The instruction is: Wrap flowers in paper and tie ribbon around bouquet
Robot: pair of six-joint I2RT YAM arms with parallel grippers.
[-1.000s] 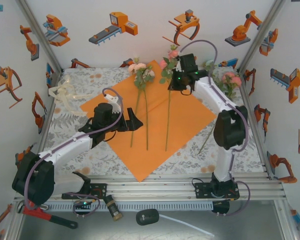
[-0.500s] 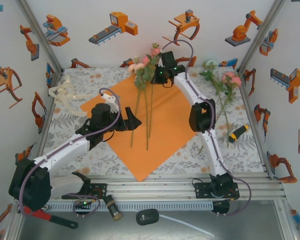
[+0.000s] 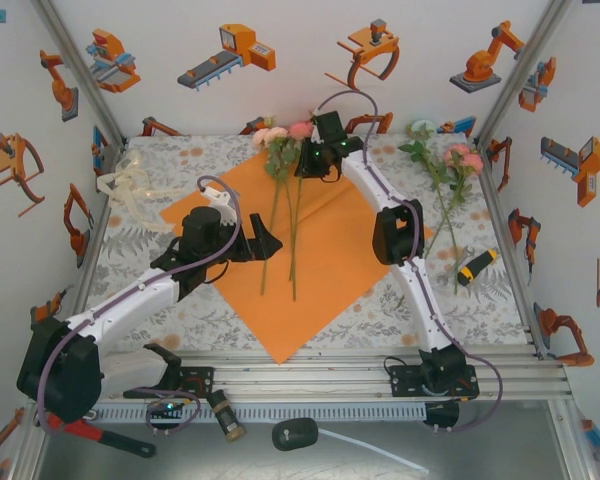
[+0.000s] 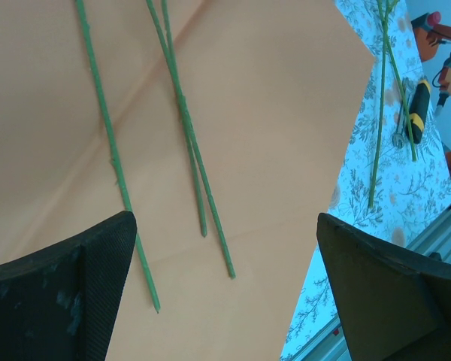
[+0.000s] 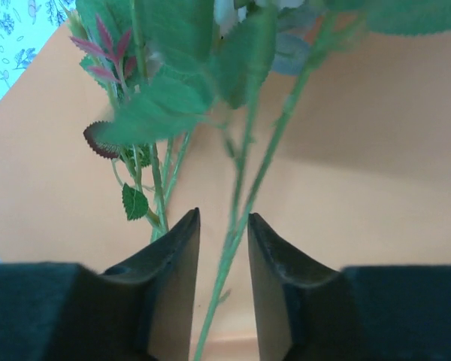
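Flowers lie unwrapped on the flat paper, more right of it, right claw slightly parted around one stem, left claw wide open over the paper, ribbon lying unused to its left.

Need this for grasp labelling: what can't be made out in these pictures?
- Right wrist view: blur hides whether the right fingers touch the thin green stem between them.
- Top view: the right arm's wrist covers those fingers.
- Left wrist view: the top edge cuts off the pink and cream flower heads.
- Top view: the sheer cream-white ribbon is too small to trace.
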